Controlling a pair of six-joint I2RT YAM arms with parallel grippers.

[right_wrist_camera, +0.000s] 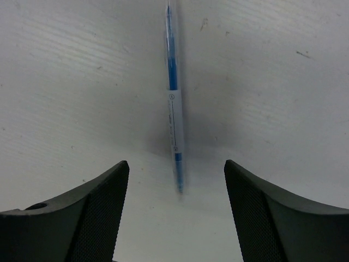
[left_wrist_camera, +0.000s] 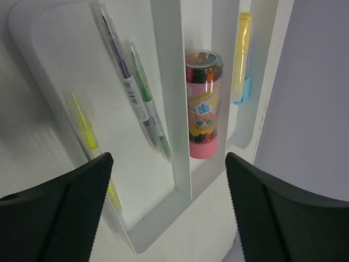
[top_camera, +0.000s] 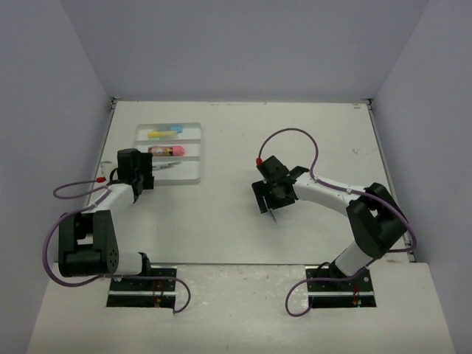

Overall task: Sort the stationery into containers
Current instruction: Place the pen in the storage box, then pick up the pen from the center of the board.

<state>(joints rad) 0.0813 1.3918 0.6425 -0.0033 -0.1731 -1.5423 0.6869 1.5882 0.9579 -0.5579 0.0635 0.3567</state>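
Mostly sorted: pens (left_wrist_camera: 139,98), pink tube (left_wrist_camera: 203,103) and yellow marker (left_wrist_camera: 242,54) are held in the tray (top_camera: 193,175) at 10 o'clock on the table (top_camera: 295,133) under open, empty left jaws; one blue pen (right_wrist_camera: 173,109) is left ungripped between open right jaws.

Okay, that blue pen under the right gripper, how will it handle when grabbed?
The blue pen looks slim and hard, so probably stiff and light. Its smooth barrel lies flat on the table, so it may roll or slip if the right gripper closes off-centre.

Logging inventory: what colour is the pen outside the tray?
The pen is blue, white-labelled; right wrist view.
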